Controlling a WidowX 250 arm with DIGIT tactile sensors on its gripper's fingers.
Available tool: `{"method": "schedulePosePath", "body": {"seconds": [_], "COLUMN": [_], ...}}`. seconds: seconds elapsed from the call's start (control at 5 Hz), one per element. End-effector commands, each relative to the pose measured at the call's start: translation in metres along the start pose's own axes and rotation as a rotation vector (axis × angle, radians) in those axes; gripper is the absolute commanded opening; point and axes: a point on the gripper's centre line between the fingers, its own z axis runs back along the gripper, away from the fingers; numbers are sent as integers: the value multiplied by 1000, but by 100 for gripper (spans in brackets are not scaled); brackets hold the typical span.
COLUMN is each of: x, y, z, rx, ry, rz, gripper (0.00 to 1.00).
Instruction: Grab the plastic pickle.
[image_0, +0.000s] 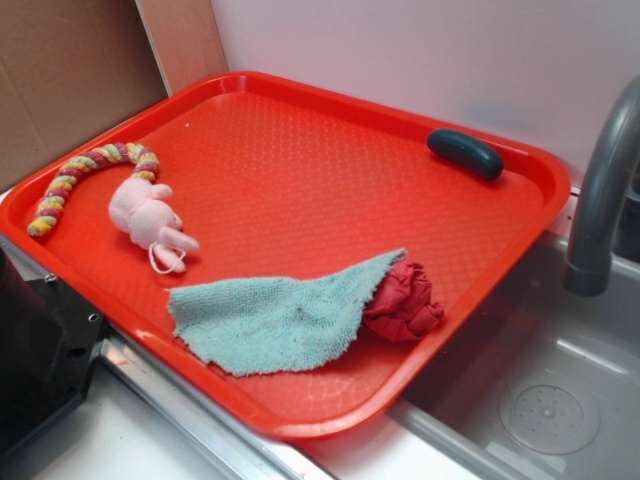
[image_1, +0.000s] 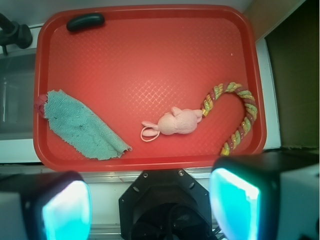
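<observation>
At the far corner of the red tray (image_0: 300, 180), close against the raised rim on the sink side, lies the plastic pickle (image_0: 465, 154), flat on its long side and well apart from everything else. We see it again in the wrist view at the top left (image_1: 85, 22), small and dark against the dimpled floor. Our gripper (image_1: 150, 202) hangs off the tray's near edge with its two fingers spread wide and nothing between them.

We judge the pickle light, hard and glossy, so it will not give under the pads and may squirt out if pinched near a rounded end. We would close across its short width at the middle, where the sides run nearly parallel. The rim just beside it leaves little room for the outer finger, so the jaws may need to straddle it along the rim's line.

The teal cloth (image_0: 275, 320), pink toy (image_0: 150, 215) and braided rope (image_0: 85, 180) lie clear of that path.
</observation>
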Motion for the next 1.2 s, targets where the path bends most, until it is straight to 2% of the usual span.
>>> {"method": "schedulePosePath", "body": {"seconds": [0.0, 0.2, 0.4, 0.6, 0.8, 1.0], "x": [0, 28, 61, 98, 135, 135], "y": [0, -3, -18, -29, -30, -30], "z": [0, -34, -68, -99, -124, -124], "rx": [0, 63, 42, -18, -26, -26], "ry": [0, -4, -44, -112, -131, -131], "rz": [0, 119, 227, 445, 610, 610], "gripper": [100, 100, 100, 100, 100, 100]}}
